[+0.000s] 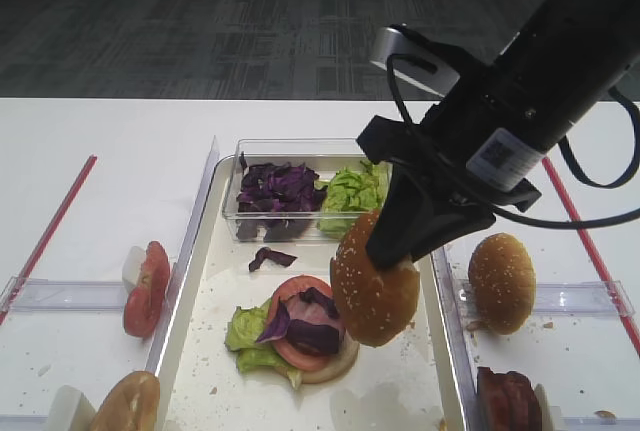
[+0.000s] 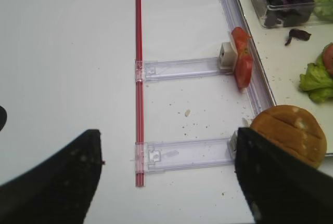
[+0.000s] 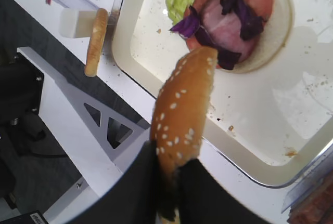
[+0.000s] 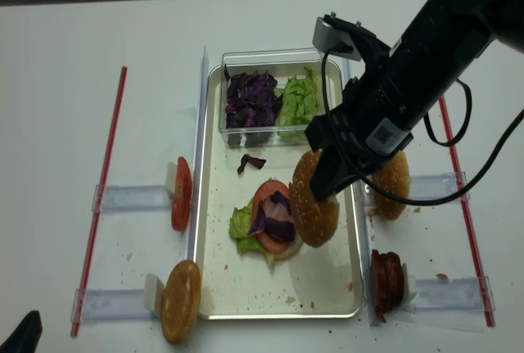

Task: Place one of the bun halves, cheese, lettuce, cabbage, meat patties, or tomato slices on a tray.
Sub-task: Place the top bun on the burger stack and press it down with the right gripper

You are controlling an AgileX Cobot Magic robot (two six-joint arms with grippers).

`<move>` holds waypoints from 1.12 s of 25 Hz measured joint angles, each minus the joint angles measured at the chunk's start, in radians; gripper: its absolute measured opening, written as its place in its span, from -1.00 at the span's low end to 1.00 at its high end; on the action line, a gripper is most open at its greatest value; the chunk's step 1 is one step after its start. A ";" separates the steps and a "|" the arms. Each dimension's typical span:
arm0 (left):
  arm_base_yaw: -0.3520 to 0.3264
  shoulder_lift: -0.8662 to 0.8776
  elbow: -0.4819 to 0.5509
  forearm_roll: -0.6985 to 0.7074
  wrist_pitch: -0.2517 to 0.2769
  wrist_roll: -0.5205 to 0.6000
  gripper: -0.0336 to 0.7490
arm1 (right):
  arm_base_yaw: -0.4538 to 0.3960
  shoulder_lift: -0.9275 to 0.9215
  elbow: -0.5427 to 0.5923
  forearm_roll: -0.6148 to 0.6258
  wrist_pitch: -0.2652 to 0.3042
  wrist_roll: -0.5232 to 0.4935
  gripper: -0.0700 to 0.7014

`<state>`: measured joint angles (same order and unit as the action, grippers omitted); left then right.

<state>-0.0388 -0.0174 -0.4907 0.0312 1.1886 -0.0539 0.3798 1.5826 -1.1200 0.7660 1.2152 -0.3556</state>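
Note:
My right gripper (image 1: pixel 397 251) is shut on the rim of a sesame-seeded bun half (image 1: pixel 375 289), which hangs on edge well above the tray (image 1: pixel 400 386), beside a stack (image 1: pixel 300 326) of pale bun bottom, lettuce, tomato slice and cabbage. In the right wrist view the bun half (image 3: pixel 182 112) rises from between the black fingers (image 3: pixel 140 193) over the tray's rim (image 3: pixel 244 168). A second seeded bun half (image 1: pixel 501 281) stands right of the tray. My left gripper (image 2: pixel 166 167) is open over bare table with nothing in it.
A clear tub (image 1: pixel 300 151) at the tray's far end holds cabbage (image 1: pixel 278 189) and lettuce (image 1: pixel 352 191). Tomato slices (image 1: pixel 147 286) and a glossy bun (image 1: pixel 125 403) stand in holders left of the tray, meat patties (image 1: pixel 510 401) at the right. Red straws (image 2: pixel 138 78) border the table.

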 joint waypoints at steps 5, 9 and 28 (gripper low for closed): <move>0.000 0.000 0.000 0.000 0.000 0.000 0.35 | 0.000 0.000 0.000 0.000 -0.002 -0.021 -0.51; 0.000 0.000 0.000 0.000 0.000 0.000 0.34 | 0.000 0.000 0.000 0.001 -0.002 -0.036 -0.51; 0.000 0.000 0.000 0.000 0.000 0.000 0.35 | 0.000 0.054 0.065 0.345 -0.019 -0.394 -0.51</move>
<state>-0.0388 -0.0174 -0.4907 0.0312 1.1886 -0.0539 0.3798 1.6363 -1.0551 1.1105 1.1960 -0.7501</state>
